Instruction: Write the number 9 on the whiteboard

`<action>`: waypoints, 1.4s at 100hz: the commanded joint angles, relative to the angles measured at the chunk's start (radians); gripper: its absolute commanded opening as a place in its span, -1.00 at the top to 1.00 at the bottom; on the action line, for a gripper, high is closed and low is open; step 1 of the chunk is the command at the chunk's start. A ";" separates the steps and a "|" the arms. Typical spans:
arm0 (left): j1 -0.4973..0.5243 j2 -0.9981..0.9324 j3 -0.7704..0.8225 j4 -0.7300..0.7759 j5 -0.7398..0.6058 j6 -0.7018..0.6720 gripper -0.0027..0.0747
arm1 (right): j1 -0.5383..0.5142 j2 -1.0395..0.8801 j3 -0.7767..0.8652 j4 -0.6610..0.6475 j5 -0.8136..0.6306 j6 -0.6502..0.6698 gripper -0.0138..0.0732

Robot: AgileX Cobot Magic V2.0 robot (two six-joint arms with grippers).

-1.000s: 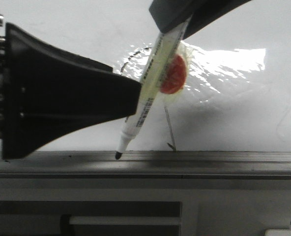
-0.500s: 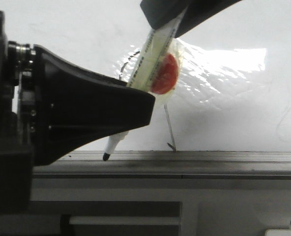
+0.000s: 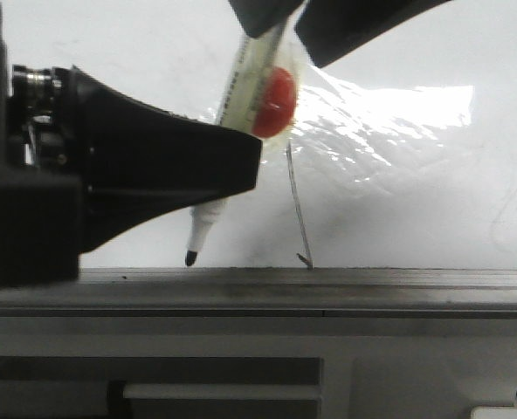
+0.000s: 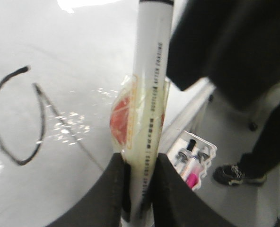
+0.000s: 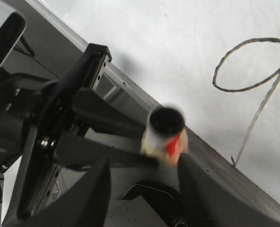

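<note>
The whiteboard (image 3: 416, 209) fills the back of the front view, with a glare patch. The number 9 shows there only as its thin tail (image 3: 298, 205) ending in a hook by the ledge. Its loop and tail show in the left wrist view (image 4: 17, 118) and the right wrist view (image 5: 249, 71). My left gripper (image 3: 241, 161) is shut on a white marker (image 3: 241, 78) with a red taped blob, its black tip (image 3: 190, 258) just above the ledge; the grip shows in the left wrist view (image 4: 140, 158). My right gripper (image 3: 286, 22) is open around the marker's top end (image 5: 164, 126).
A grey metal ledge (image 3: 346, 284) runs along the board's lower edge. In the left wrist view a white tray (image 4: 211, 151) with several markers sits beyond the board's edge, and a person's shoe (image 4: 234, 174) stands beside it.
My right gripper's fingers have parted from the marker's top. My left gripper has come in from the left and closed on the marker. The marker has shifted left and its tip has lifted slightly.
</note>
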 commanded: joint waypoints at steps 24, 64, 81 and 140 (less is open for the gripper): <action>-0.003 -0.047 -0.007 -0.446 0.087 -0.014 0.99 | 0.002 -0.021 -0.029 0.014 -0.025 -0.002 -0.14; -0.003 -0.032 -0.007 -0.603 0.132 -0.002 0.98 | 0.002 -0.021 -0.029 0.029 0.005 -0.002 -0.14; -0.003 0.002 -0.007 -0.603 0.108 -0.001 0.98 | 0.002 -0.021 -0.029 0.036 0.009 -0.002 -0.14; -0.003 0.000 -0.007 -0.565 0.060 -0.002 0.01 | 0.002 -0.024 -0.029 0.036 0.047 -0.002 -0.14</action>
